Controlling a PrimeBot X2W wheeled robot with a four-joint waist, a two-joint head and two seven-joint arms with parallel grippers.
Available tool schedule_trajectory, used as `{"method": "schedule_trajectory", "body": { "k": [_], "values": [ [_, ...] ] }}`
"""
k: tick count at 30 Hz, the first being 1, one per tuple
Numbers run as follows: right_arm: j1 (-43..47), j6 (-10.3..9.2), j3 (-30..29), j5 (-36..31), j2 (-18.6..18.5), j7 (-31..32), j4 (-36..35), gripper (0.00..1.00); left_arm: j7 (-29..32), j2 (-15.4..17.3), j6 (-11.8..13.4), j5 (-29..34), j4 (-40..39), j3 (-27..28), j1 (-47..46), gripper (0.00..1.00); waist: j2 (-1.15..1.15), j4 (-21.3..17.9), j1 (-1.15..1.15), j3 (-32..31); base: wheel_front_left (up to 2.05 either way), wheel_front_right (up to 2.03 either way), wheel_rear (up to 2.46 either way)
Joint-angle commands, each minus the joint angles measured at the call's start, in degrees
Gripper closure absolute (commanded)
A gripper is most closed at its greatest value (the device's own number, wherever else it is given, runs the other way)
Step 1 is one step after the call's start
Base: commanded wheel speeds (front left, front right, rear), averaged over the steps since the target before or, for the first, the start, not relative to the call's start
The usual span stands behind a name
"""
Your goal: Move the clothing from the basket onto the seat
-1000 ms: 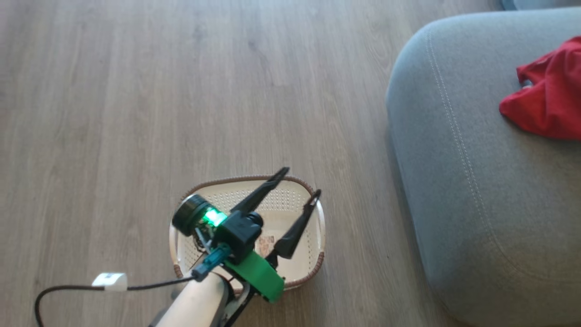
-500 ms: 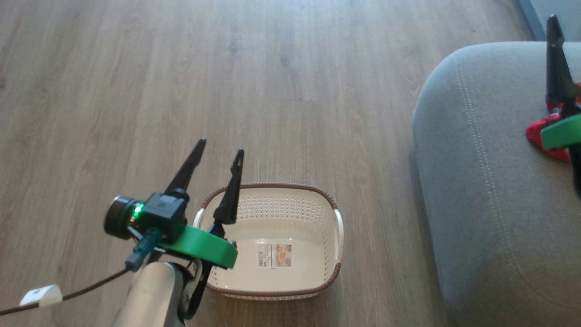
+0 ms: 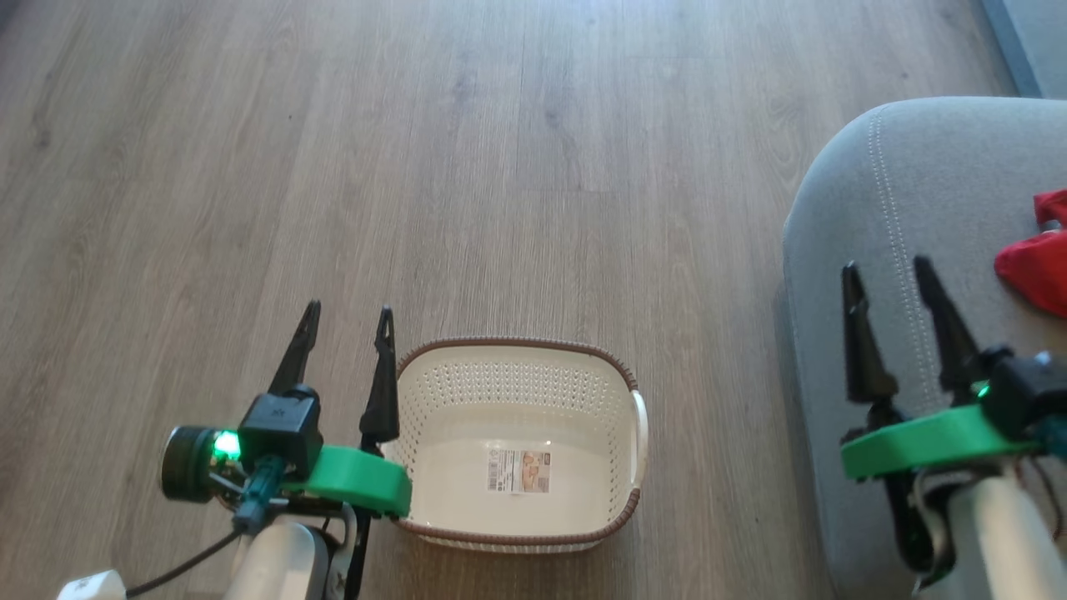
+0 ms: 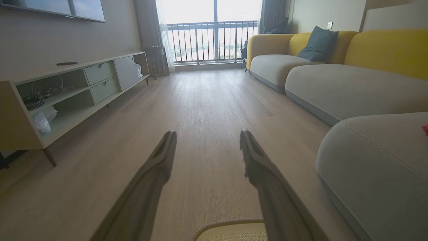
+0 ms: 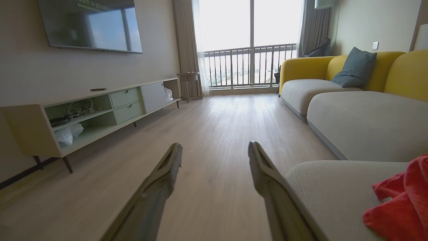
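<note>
The cream basket (image 3: 425,379) stands on the wood floor with nothing but a label inside; its rim (image 4: 230,223) shows at the bottom of the left wrist view. Red clothing (image 3: 1038,265) (image 5: 399,204) lies on the grey seat (image 3: 842,250) (image 5: 331,194) (image 4: 378,167) at the right. My left gripper (image 3: 348,322) (image 4: 207,135) hangs open and empty just left of the basket. My right gripper (image 3: 886,275) (image 5: 215,149) is open and empty over the seat's near left edge, left of the clothing.
A long low TV cabinet (image 5: 87,117) runs along the left wall under a wall screen (image 5: 90,25). A yellow-backed grey sofa (image 5: 361,110) with a dark cushion lines the right side. Open wood floor (image 3: 417,167) stretches ahead toward a balcony window.
The head camera has shifted, bringing both grippers into its lower part. My left gripper has moved off the basket to its left side. My right gripper has drawn back from the clothing.
</note>
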Motion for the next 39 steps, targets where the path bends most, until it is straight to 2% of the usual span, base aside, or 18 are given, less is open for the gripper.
{"method": "schedule_trajectory", "body": {
  "k": [1, 4, 17, 22, 29, 39],
  "values": [
    [-0.93, -0.02, 1.03, -0.64, -0.05, -0.36, -1.93, 0.0, -0.29, 0.0, 0.49, 0.38, -1.64, 1.66, -1.75, 0.0, 0.0, -0.16, 0.0, -0.15, 0.0, 0.0, 0.0],
    [1.01, -0.02, 1.91, -3.16, 0.92, -0.36, -1.71, 0.0, -0.29, 0.0, 1.11, -1.5, -0.02, 1.75, -0.72, 0.0, 0.0, -0.48, 0.0, -0.38, 0.0, 0.0, 0.0],
    [2.66, -0.02, 1.12, -4.4, 2.88, -0.36, -0.64, 0.0, -0.29, 0.0, -0.48, -2.08, 3.23, 0.6, 1.1, 0.0, 0.0, -0.94, 0.0, -0.86, 0.0, 0.0, 0.0],
    [2.62, -0.02, 1.15, -4.61, 3.01, -0.36, -0.34, 0.0, -0.29, 0.0, 0.19, -0.14, 3.23, 0.1, 0.82, 0.0, 0.0, -0.98, 0.0, -0.73, 0.0, 0.0, 0.0],
    [2.71, -0.02, 1.29, -4.61, 3.13, -0.36, 0.1, 0.0, -0.29, 0.0, 0.91, -0.88, 1.99, 0.12, 0.84, 0.0, 0.0, -0.94, 0.0, -0.77, 0.0, 0.0, 0.0],
    [2.76, -0.02, 1.32, -4.81, 3.2, -0.36, 0.48, 0.0, -0.29, 0.0, -1.4, -3.35, 1.44, 1.23, 1.56, 0.0, 0.0, -0.86, 0.0, -0.96, 0.0, 0.0, 0.0]
  ]
}}
